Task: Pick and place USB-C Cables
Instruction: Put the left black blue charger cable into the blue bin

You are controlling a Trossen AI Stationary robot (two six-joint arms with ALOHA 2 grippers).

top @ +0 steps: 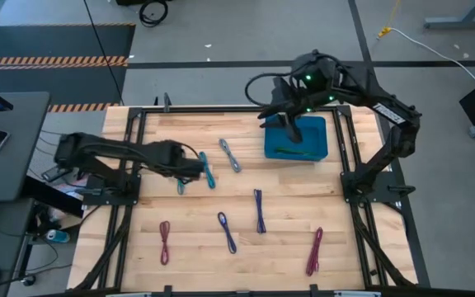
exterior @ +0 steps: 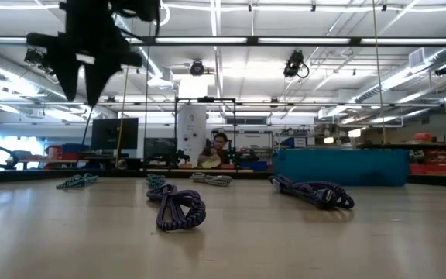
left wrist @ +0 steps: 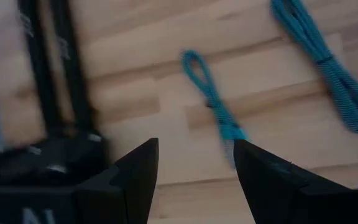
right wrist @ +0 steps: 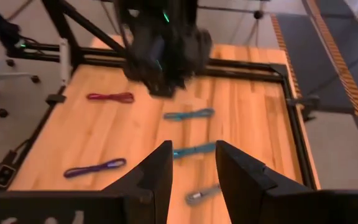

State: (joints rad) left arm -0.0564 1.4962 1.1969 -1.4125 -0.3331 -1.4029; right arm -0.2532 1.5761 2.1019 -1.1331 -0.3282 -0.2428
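Several short folded cables lie flat on the wooden table. My left gripper hovers open above two teal cables, the smaller one and the longer one; it touches neither. A grey-blue cable lies just beyond them. My right gripper is open and empty above the blue bin, where a green cable rests on the floor. Blue-purple cables, a maroon one and a magenta one lie nearer the near edge.
A black frame runs around the table edges and carries both arm bases. The blue bin stands at the far right of the table. Bare wood shows between the cables in the table's middle. A person sits far behind the table.
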